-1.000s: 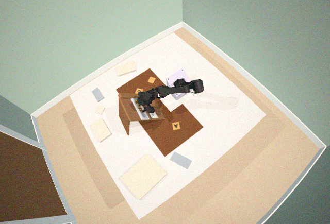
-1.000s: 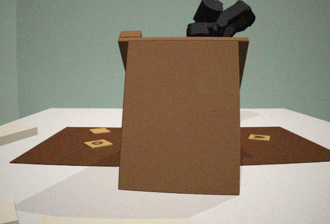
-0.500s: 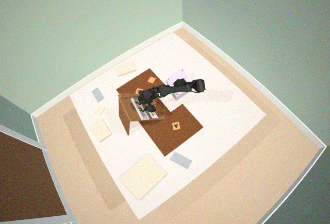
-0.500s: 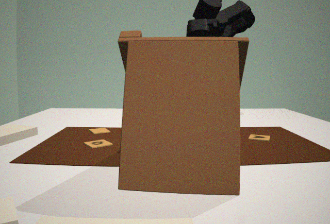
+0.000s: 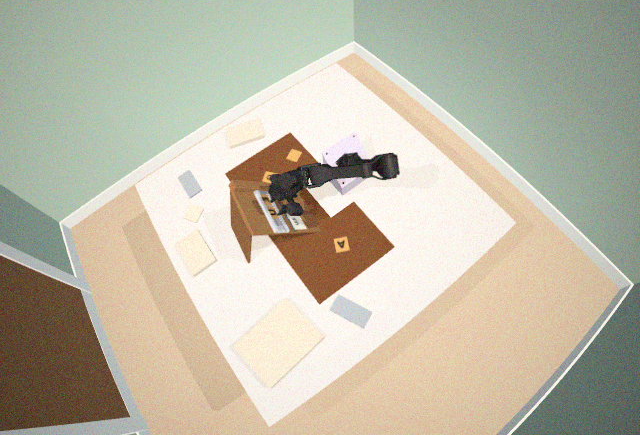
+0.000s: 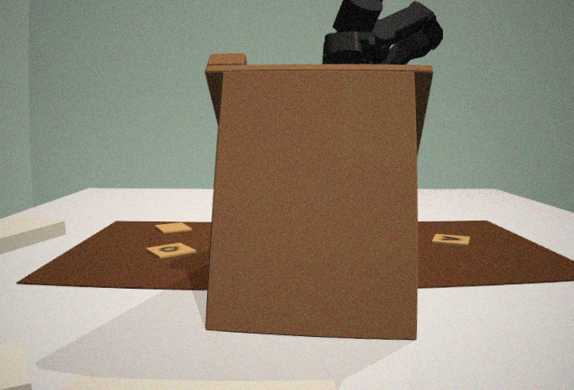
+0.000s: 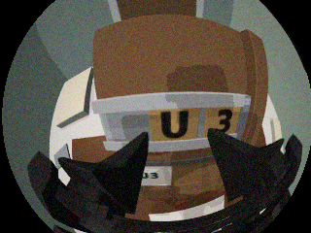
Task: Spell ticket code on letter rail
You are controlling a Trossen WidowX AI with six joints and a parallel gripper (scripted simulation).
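Observation:
A brown slanted board (image 5: 238, 223) (image 6: 315, 200) (image 7: 169, 52) carries a grey letter rail (image 7: 130, 105) (image 5: 279, 224). Two tan tiles sit in the rail side by side, the U tile (image 7: 173, 124) on the left and the 3 tile (image 7: 224, 122) on the right. A white ticket (image 7: 154, 175) (image 5: 296, 222) sits below the rail; its print reads U3. My gripper (image 7: 179, 134) (image 5: 285, 207) is open in front of the U tile, with one finger on each side and neither touching it. In the exterior view the board hides the gripper. Loose tiles lie on the brown mat (image 5: 336, 270) (image 6: 500, 255): one tile (image 5: 341, 244) (image 6: 450, 238) on one side of the board, and a blank-looking tile (image 5: 293, 154) (image 6: 173, 227) and another tile (image 6: 170, 249) on the other side.
Cream slabs (image 5: 277, 341) (image 5: 194, 252) (image 5: 244, 132) and grey slabs (image 5: 351, 310) (image 5: 189, 183) lie around the mat on the white counter. The arm's lilac base (image 5: 338, 153) stands behind the board. The tan floor ends in a raised rim by the walls.

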